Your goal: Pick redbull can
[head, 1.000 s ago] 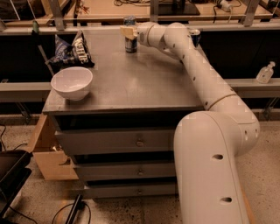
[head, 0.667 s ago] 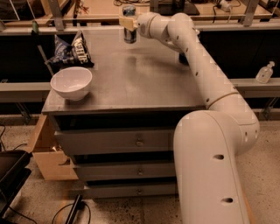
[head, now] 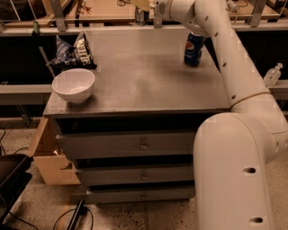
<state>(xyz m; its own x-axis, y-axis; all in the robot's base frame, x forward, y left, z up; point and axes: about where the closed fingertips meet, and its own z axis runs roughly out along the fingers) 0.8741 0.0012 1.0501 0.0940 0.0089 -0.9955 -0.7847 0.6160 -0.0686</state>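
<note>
The redbull can (head: 141,17) shows only as its silver lower part at the top edge of the camera view, above the far edge of the grey table top (head: 144,85). My gripper (head: 143,5) is shut on the can from the right and holds it up off the table. The can's top is cut off by the frame. My white arm (head: 225,54) reaches in from the lower right, across the table's right side.
A wider dark blue Pepsi can (head: 194,48) stands at the table's back right, under my arm. A white bowl (head: 73,84) sits at the front left, with a dark chip bag (head: 74,51) behind it. A cardboard box stands open at the left.
My gripper has lifted the can up off the table and a little to the right. The Pepsi can, earlier hidden behind my arm, now shows.
</note>
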